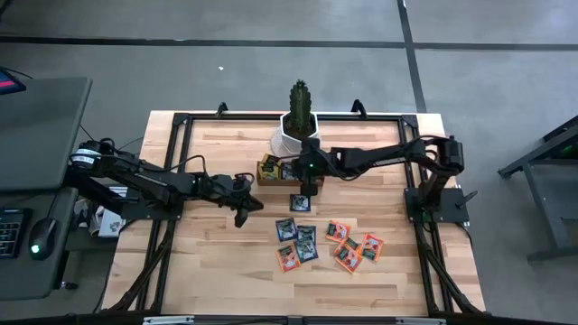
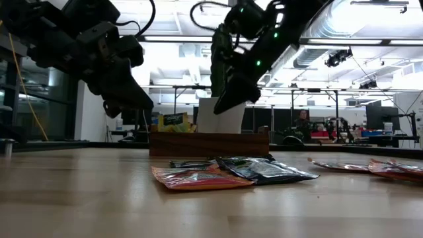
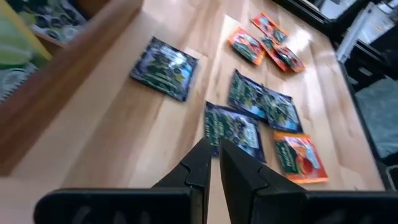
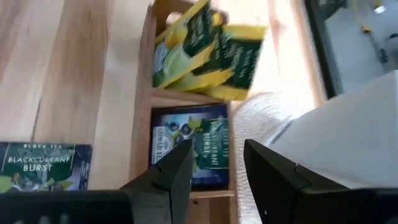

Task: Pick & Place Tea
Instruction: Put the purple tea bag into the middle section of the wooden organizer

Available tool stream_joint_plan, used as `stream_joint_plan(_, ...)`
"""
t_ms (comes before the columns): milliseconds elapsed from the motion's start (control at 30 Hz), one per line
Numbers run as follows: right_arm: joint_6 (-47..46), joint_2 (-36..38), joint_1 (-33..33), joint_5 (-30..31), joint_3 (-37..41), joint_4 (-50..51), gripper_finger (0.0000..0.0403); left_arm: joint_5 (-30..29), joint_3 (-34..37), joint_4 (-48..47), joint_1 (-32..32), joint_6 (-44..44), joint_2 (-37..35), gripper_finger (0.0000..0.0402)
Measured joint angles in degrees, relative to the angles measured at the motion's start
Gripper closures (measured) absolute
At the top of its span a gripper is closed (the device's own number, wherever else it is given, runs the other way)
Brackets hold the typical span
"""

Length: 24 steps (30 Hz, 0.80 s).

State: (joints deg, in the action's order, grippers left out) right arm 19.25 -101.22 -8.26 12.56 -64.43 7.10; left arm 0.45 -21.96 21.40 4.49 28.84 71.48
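A brown wooden tray stands near the table's far edge. One compartment holds yellow-green tea sachets. In the compartment beside it a dark blue sachet lies flat. My right gripper hovers open just above that dark sachet, with nothing between its fingers. Another dark sachet lies on the table just in front of the tray. Several dark and orange-red sachets lie scattered nearer the front. My left gripper hangs shut above the table, left of the loose sachets, holding nothing.
A white pot with a cactus stands right behind the tray, close to my right gripper. Bare wood lies to the left and front of the scattered sachets. A black frame runs around the table's edges.
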Motion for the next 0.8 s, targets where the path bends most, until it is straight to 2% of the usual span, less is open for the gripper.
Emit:
stream_joint_plan(200,-8.58,4.15,2.04,0.96,-0.03,3.35,0.0262,-0.32,-1.15,1.20,0.00,-3.95,0.19,0.0397)
stream_joint_plan(367,-17.73,6.01,5.26,0.65,-0.03,9.45,0.0262,1.00,-4.55,0.68,0.00,-9.34,4.14,0.0400)
stream_joint_plan(600,-31.10,6.02,9.81,-2.60,1.60,13.91,0.0263,1.01,-12.70,-3.90,-0.02,-18.31,14.08,0.0401)
stream_joint_plan(800,-40.69,6.02,12.74,-5.61,6.56,11.27,0.0263,1.16,-20.75,-9.08,-0.02,-23.06,22.27,0.0401)
